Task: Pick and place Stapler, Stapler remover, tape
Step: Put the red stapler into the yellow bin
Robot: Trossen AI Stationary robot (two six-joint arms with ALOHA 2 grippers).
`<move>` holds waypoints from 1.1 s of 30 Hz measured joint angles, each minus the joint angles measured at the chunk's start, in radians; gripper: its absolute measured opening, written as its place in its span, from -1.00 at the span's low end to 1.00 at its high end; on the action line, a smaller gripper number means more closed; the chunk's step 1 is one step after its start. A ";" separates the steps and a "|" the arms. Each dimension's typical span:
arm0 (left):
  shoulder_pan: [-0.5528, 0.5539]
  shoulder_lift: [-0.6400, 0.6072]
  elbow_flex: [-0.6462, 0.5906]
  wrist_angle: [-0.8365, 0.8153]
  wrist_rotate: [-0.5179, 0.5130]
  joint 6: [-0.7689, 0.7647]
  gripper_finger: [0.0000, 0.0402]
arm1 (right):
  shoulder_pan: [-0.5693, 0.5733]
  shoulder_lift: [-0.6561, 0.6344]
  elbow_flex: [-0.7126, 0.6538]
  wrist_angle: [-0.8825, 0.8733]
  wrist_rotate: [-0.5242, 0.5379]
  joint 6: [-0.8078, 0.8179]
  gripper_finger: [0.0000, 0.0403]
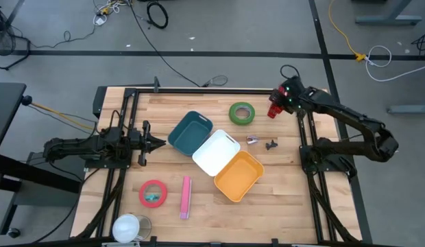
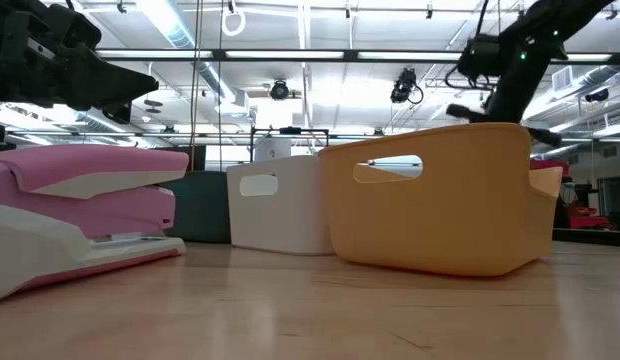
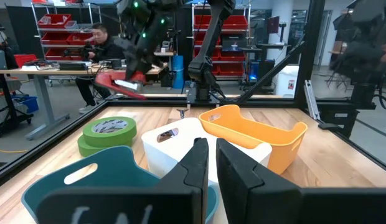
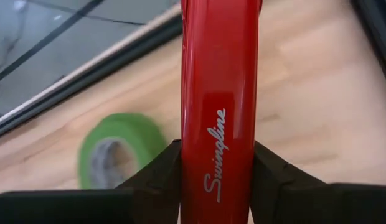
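Now the right gripper (image 4: 218, 180) is clamped across a red Swingline stapler (image 4: 219, 93), held aloft over the table's far right corner, its long axis running crosswise to the way the fingers point. Green tape roll (image 1: 242, 113) sits just beside it; the teal bin (image 1: 190, 132), white bin (image 1: 216, 151) and orange bin (image 1: 238, 176) lie inboard. Left gripper (image 3: 208, 163) waits at the left edge, fingers nearly together, empty.

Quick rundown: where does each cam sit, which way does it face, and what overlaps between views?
High: overhead, straight down; both arms, three bins, right gripper holding red stapler.
Low: table height, level across; pink stapler, orange bin.
Left wrist: past shut left gripper toward bins.
Right wrist: down at the red stapler.
Shared: green tape shows in high and both wrist views.
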 joint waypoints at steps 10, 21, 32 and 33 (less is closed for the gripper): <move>0.000 0.000 0.000 0.000 0.000 0.000 -0.82 | 0.057 0.000 0.194 -0.001 -0.217 -0.356 -0.37; 0.000 0.000 0.000 0.000 0.000 0.000 -0.82 | 0.176 -0.001 0.319 -0.107 -0.408 -0.711 -0.37; 0.000 0.000 0.000 0.000 0.000 0.000 -0.82 | 0.337 0.000 0.331 -0.169 -0.411 -0.827 -0.37; 0.000 0.000 0.000 0.000 0.000 0.000 -0.82 | 0.354 0.000 0.331 -0.175 -0.410 -0.844 -0.37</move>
